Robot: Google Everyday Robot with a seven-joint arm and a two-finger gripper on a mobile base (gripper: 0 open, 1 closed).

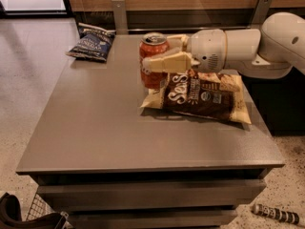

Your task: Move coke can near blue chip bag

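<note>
The blue chip bag [90, 43] waits; the coke can [153, 46] is held well to its right
The pincer [151, 63] pinches the can; it should glide left and set down upright just beside the bag without nudging it. The can's base clears the worktop [95, 128]; the arm [248, 44] hides the brown bag's [205, 97] far edge

Pincer [158, 56] grips coke can [152, 46] above brown bag's left end.
</note>
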